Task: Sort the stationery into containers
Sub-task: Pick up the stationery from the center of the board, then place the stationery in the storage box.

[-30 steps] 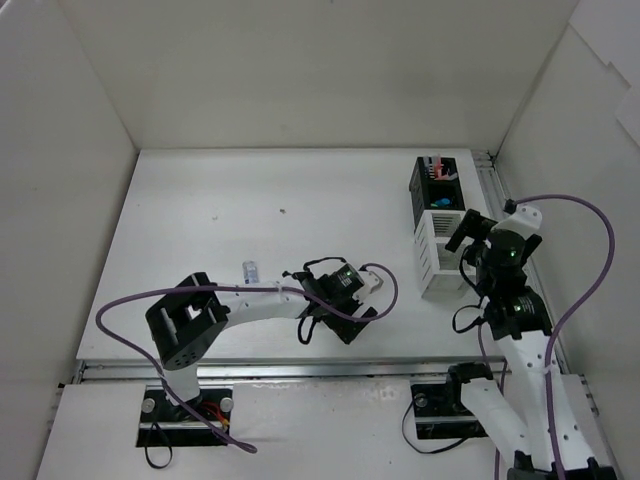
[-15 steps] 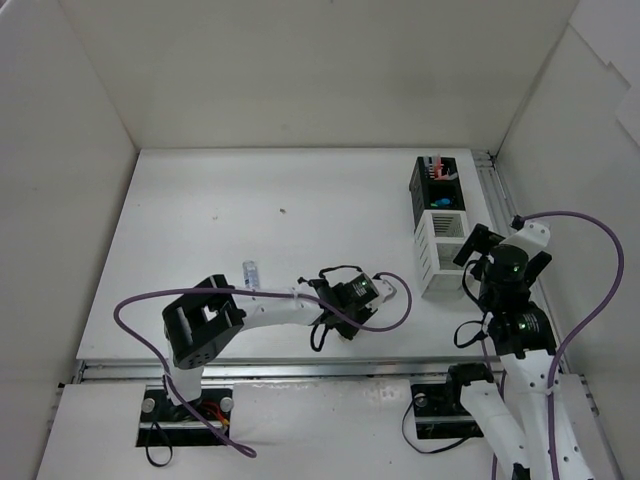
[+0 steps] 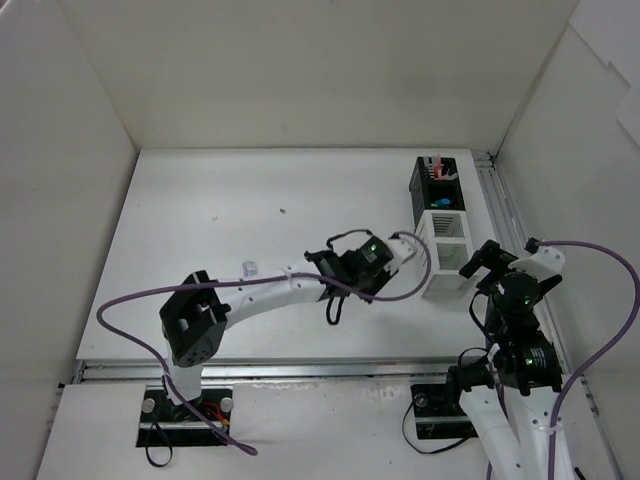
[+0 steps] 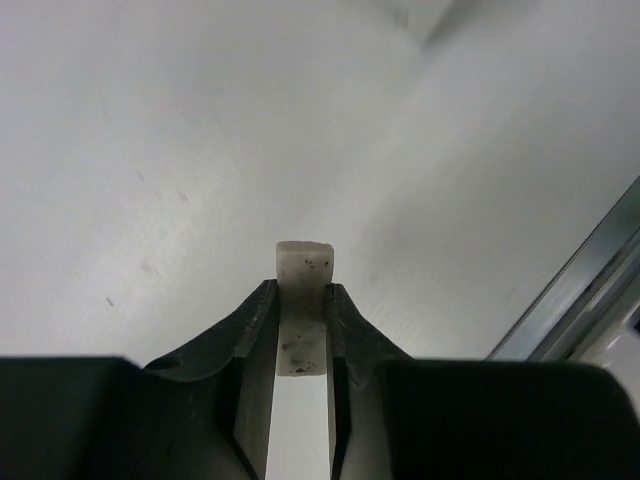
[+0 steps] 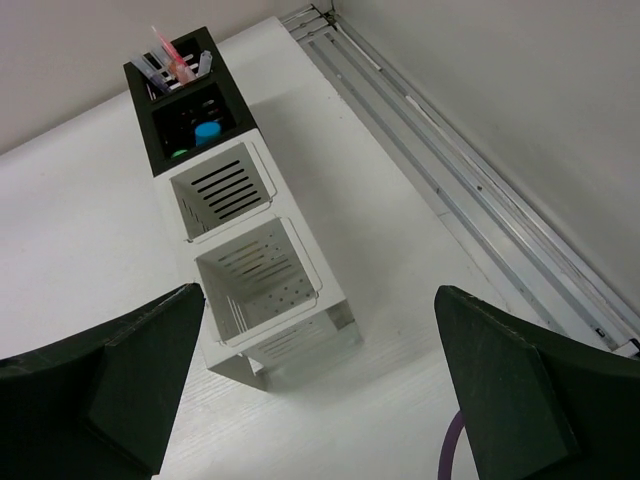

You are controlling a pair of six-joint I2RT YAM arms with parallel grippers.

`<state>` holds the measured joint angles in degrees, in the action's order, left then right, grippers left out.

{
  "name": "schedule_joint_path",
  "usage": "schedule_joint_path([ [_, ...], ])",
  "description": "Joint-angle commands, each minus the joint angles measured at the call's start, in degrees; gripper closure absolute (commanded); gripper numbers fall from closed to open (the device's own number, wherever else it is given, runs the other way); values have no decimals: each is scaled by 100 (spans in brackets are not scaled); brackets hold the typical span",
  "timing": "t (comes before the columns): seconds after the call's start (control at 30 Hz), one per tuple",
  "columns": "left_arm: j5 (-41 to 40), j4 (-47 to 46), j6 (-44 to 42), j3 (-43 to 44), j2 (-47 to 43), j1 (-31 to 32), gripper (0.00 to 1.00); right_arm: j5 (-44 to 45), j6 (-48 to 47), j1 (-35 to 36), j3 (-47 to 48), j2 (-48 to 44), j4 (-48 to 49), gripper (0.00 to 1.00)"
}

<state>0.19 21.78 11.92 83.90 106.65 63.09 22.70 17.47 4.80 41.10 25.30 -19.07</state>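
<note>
Left wrist view shows the left hand (image 4: pixel 302 290) clamped on a small beige eraser (image 4: pixel 303 265), whose speckled top sticks out past the fingertips above the bare desk (image 4: pixel 150 150). A second ago that hand was wide open and low over the desk nearer the arm bases. It has since snapped closed on the eraser, lifted, and swung toward the white container (image 5: pixel 290 345), and in the top view it now sits just beside that container's near end. Meanwhile the right hand (image 5: pixel 320 400), its fingers spread wide and holding nothing, has pulled back from over the containers toward the near right corner, leaving the way in free for the other arm. For the task, this looks like a pick completed and a carry under way. The eraser is off the desk but not yet in a compartment, and both white compartments look empty from the right wrist view. The black container (image 5: pixel 235 100) already holds pens (image 5: pixel 165 55) and a blue highlighter (image 5: pixel 207 133). A small white-blue tube (image 3: pixel 248 267) lies on the desk where it was, well away from the containers and not yet sorted.
</note>
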Motion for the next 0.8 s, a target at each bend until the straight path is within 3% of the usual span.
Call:
schedule_joint_path([
  [0.0, 207, -305, -796, 1188, -286, -288, 100, 147, 282, -40, -207, -358, 193, 2],
  [0.2, 1201, -1061, -1464, 2604, 347, -727, 100, 235, 423, -40, -392, -904, 193, 2],
  [0.43, 2265, -1728, -1342, 4466, 1646, -992, 100, 481, 625, -40, -498, -1097, 184, 2],
  [0.63, 2310, -2976, -666, 4862, 2296, -1044, 100, 780, 766, -23, -612, -1431, 184, 2],
  [0.77, 2328, -3065, -349, 5575, 2948, -1044, 100, 763, 766, -40, -639, -1502, 176, 2],
])
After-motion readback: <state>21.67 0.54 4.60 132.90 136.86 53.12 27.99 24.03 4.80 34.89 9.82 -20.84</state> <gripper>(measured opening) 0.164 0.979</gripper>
